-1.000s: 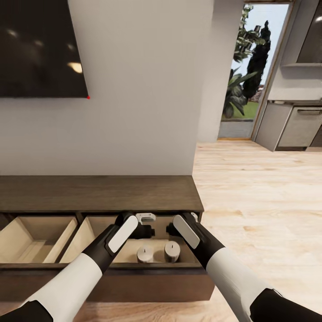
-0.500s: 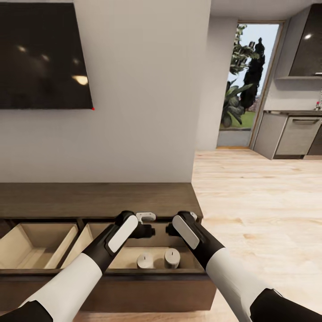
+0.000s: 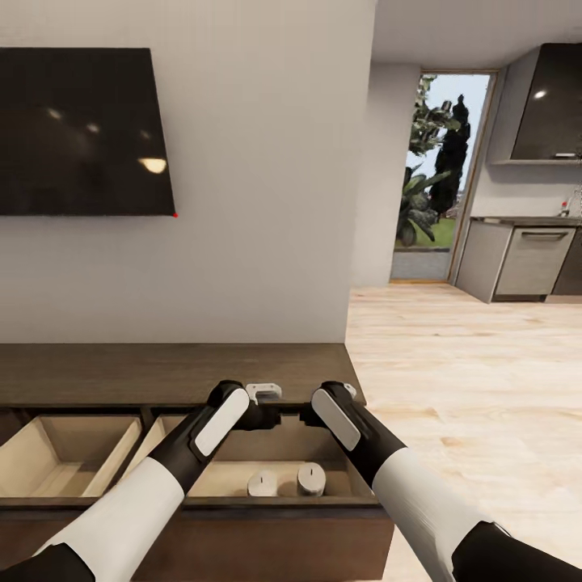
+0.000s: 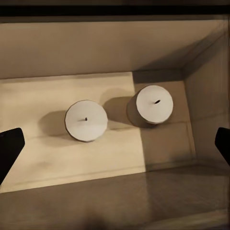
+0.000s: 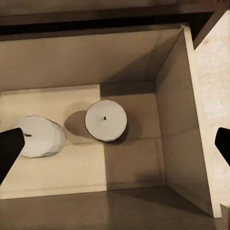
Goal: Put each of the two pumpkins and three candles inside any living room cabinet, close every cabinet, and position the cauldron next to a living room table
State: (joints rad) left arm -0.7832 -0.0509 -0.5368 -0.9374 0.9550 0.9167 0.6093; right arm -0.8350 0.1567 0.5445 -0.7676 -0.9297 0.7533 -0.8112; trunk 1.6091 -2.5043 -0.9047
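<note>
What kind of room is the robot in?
Probably a living room: a big dark screen hangs on the wall above a long low wooden cabinet, its drawers open with two candles inside. A kitchen adjoins.

- A home's living room: a wall-mounted television (image 3: 81, 133) above a low dark-wood cabinet (image 3: 174, 373).
- Light wood floor (image 3: 469, 380) runs to a kitchen with grey cupboards (image 3: 521, 263).
- Glass door (image 3: 428, 174) shows garden plants.

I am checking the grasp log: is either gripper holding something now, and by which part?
Nothing is held. Both grippers hang open above the open cabinet drawer, with the two candles standing free on its floor, untouched.
</note>
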